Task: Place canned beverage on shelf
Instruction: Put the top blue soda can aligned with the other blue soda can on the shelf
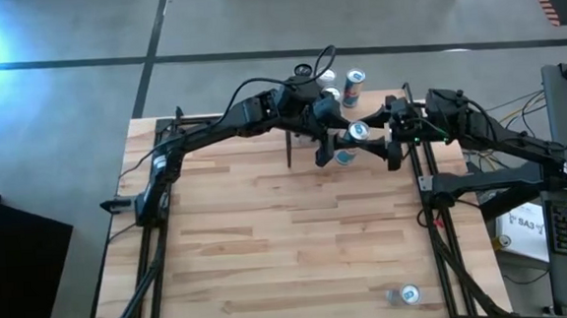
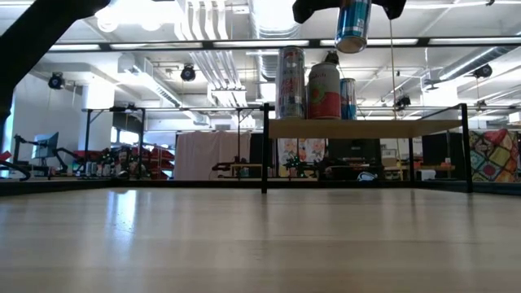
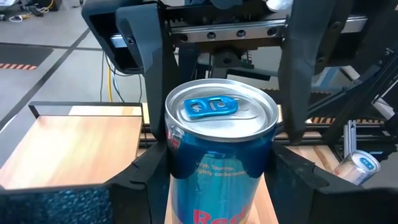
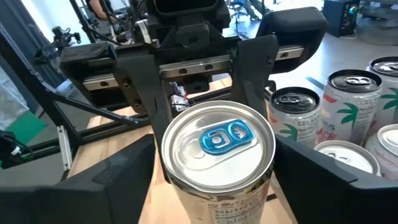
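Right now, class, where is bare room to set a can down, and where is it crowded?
Free: the shelf end between its standing cans and the black corner post; the broad tabletop middle. Crowded: by the shelf, where the left gripper holds a blue can within the open right gripper.

The blue and silver canned beverage [image 3: 221, 155] hangs upright in the air, well above the tabletop and higher than the shelf [image 2: 366, 128]. Its silver lid carries a blue pull tab, and red lettering shows on its blue side. It sits between the two claws' dark fingers, just in front of the shelf's near edge. The shelf, a pale wood panel on thin black rods, stands at the tabletop's far edge, right of centre, and bears several upright cans.
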Robot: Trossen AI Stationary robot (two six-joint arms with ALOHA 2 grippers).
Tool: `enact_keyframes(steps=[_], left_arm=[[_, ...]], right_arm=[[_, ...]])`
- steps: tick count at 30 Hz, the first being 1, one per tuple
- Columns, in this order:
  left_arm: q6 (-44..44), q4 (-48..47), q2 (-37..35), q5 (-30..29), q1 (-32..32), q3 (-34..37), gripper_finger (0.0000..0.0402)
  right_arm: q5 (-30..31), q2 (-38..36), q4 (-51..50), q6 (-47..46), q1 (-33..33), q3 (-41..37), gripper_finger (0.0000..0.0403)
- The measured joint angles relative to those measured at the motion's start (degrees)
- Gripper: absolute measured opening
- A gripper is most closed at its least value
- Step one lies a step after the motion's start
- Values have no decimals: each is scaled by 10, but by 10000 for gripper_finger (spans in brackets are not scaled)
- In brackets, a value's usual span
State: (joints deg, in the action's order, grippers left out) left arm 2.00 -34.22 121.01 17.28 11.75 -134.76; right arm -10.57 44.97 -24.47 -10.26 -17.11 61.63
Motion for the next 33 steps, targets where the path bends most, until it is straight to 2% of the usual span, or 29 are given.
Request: enact_keyframes(steps=[8, 15, 19, 22, 26, 28, 33], left_arm=[[-30, 2, 0, -5, 0, 0, 188], [-31, -10, 0, -23, 0, 0, 244], [-36, -55, -11, -21, 2, -3, 274], [-36, -88, -13, -18, 2, -3, 287], [-40, -109, -23, -17, 1, -2, 290], [-40, -115, -38, -17, 1, -2, 290], [-40, -125, -67, -23, 2, -3, 290]], right_arm=[[-1, 0, -9, 9, -6, 0, 228], [18, -12, -38, 12, -8, -1, 230], [66, -29, -103, 32, -17, 6, 237], [108, -39, -138, 57, -24, 6, 232], [125, -39, -129, 114, -50, -3, 231], [102, -32, -116, 145, -74, -11, 235], [-21, -9, -52, 190, -176, -43, 236]])
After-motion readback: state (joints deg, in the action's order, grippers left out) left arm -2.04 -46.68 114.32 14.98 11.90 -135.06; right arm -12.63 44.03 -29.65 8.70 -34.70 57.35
